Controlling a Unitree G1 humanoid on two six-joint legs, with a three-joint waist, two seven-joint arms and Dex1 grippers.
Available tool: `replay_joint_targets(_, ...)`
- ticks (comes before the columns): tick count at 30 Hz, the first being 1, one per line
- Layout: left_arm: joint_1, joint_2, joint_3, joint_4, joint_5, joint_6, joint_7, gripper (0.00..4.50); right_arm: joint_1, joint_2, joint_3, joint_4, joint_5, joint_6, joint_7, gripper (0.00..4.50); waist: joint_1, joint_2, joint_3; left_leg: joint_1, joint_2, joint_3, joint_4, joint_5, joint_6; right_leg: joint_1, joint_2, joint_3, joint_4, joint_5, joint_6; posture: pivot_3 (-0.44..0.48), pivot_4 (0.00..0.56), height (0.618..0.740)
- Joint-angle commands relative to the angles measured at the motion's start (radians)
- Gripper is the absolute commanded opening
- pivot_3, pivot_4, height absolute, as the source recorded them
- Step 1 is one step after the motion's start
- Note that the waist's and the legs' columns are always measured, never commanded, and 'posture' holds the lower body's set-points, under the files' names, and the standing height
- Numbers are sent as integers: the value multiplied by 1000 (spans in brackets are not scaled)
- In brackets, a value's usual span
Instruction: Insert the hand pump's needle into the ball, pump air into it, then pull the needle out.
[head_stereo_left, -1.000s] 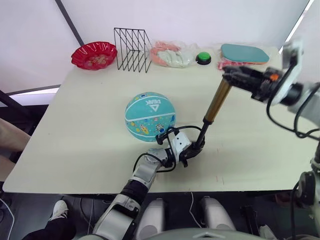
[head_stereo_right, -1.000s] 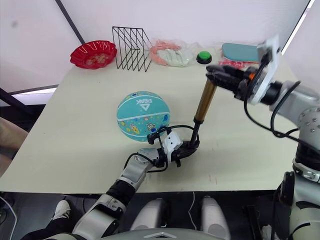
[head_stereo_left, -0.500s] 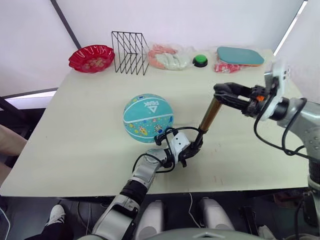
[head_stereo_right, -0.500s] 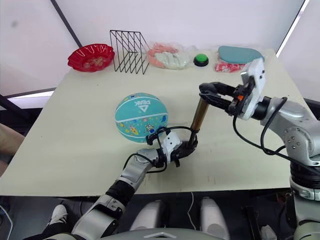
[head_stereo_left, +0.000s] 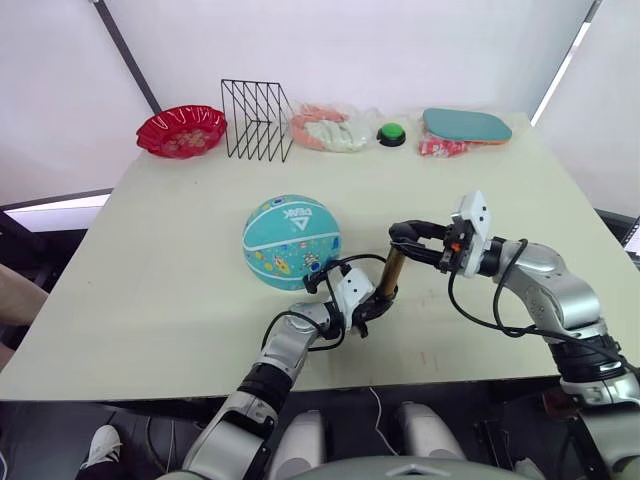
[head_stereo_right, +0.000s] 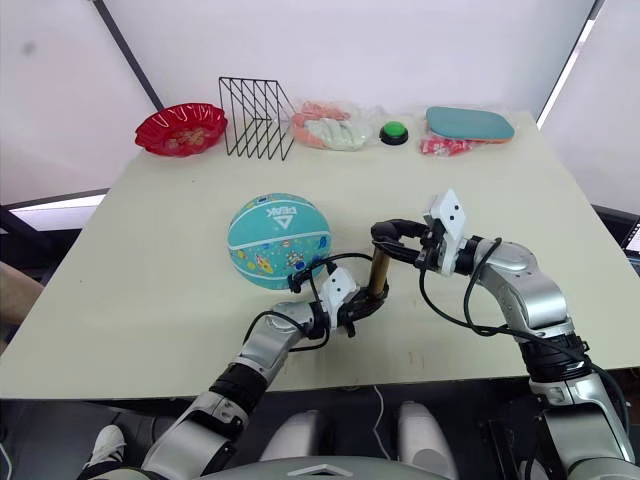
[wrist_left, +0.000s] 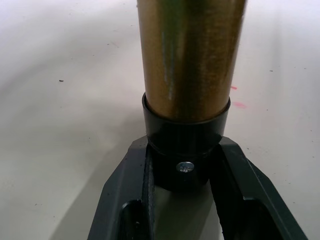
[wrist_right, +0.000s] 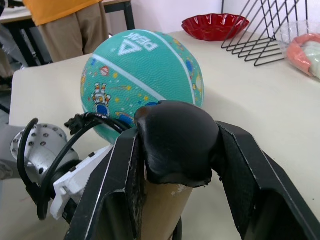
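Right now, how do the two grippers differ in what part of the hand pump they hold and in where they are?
The left gripper is shut on the hand pump's black end cap, low by the table; the right gripper is shut on its black handle at the top. The left gripper sits close beside the ball; the right gripper is farther from it. Both have their jaws closed on the pump.

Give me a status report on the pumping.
Left gripper clamps hand pump base. Right gripper grips its handle, pressed down. Ball beside pump. Nothing in the way.

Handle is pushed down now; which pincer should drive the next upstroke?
Right. The right pincer grips the hand pump by its handle; the left pincer clamps the end cap, steadying it.
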Motion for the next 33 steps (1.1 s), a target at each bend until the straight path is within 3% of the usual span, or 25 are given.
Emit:
replay_joint_targets(1, 41, 14, -7, 59, 22, 54, -1, 1042, 18, -32, 61, 23, -21, 101, 50, 1585, 1, 3, 1, 0, 1, -1, 0, 0, 0, 0, 0, -1, 0, 0, 0, 0, 150, 740)
replay_joint_targets(8, 44, 13, -5, 52, 23, 58, -4, 1042, -112, -154, -126, -130, 144, 258, 62, 1584, 15, 12, 10, -7, -2, -7, -1, 0, 0, -4, 0, -7, 0, 2, -3, 0, 150, 740)
replay_joint_targets(11, 42, 13, -4, 60, 24, 54, -9, 1042, -199, -212, -209, -145, 219, 362, 42, 1584, 27, 13, 10, -24, -4, -7, 2, 0, 0, -19, -2, -8, 1, 4, -4, 0, 150, 740)
replay_joint_targets(16, 38, 15, -7, 77, 22, 46, -17, 1042, -355, -287, -338, -133, 349, 524, -2, 1584, 32, 17, 19, -39, -6, -9, 8, 0, 0, -30, -9, -12, 1, 5, -2, 0, 150, 740)
replay_joint_targets(22, 40, 19, -9, 71, 23, 47, -20, 1042, -435, -327, -423, -116, 435, 623, -45, 1584, 31, 17, 23, -39, -7, -10, 8, 0, 0, -30, -13, -13, 1, 5, -2, 0, 150, 740)
replay_joint_targets(25, 41, 20, -9, 66, 23, 51, -20, 1042, -413, -340, -417, -124, 431, 626, -42, 1584, 30, 16, 24, -39, -7, -9, 8, 0, 0, -30, -13, -13, 2, 5, -2, 0, 150, 740)
replay_joint_targets(33, 36, 21, -13, 54, 24, 60, -23, 1042, -158, -270, -174, -116, 223, 420, 15, 1584, 25, 11, 19, -34, -7, -8, 8, 0, 0, -26, -7, -12, 2, 5, -2, 0, 150, 740)
